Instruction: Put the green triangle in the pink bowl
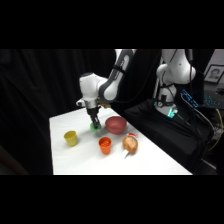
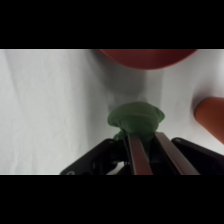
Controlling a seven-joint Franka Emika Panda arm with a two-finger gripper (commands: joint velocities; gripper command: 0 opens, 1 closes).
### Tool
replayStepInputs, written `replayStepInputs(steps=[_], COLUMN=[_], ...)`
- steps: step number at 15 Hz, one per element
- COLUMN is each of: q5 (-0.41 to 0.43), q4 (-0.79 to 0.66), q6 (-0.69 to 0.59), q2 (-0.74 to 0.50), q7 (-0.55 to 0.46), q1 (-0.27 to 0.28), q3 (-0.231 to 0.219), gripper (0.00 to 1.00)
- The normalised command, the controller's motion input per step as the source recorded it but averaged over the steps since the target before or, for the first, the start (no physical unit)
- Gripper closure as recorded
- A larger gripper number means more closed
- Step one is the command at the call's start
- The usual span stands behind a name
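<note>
White table [image 1: 150, 160], jaws clenched on green triangle [image 2: 136, 118], pink bowl [image 1: 115, 124] just beside

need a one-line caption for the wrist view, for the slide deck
Wrist view: gripper holding the green triangle above the white table, pink bowl just beyond.

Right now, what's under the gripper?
The green triangle is held at the gripper's fingertips above the white table, beside the pink bowl. The fingers cover its near side.
</note>
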Motion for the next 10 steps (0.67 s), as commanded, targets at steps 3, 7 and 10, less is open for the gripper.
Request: replayStepInputs(steps=[3, 7, 10], q5=[-0.134, -0.133, -0.122], q4=[-0.32, -0.34, -0.35], q6=[-0.14, -0.12, -0.10], q2=[-0.49, -0.50, -0.46], q7=[0.06, 0.06, 0.05], q1=[0.074, 0.087, 0.082], q3=[-0.060, -0.070, -0.081], gripper=[0.94, 0.94, 0.94])
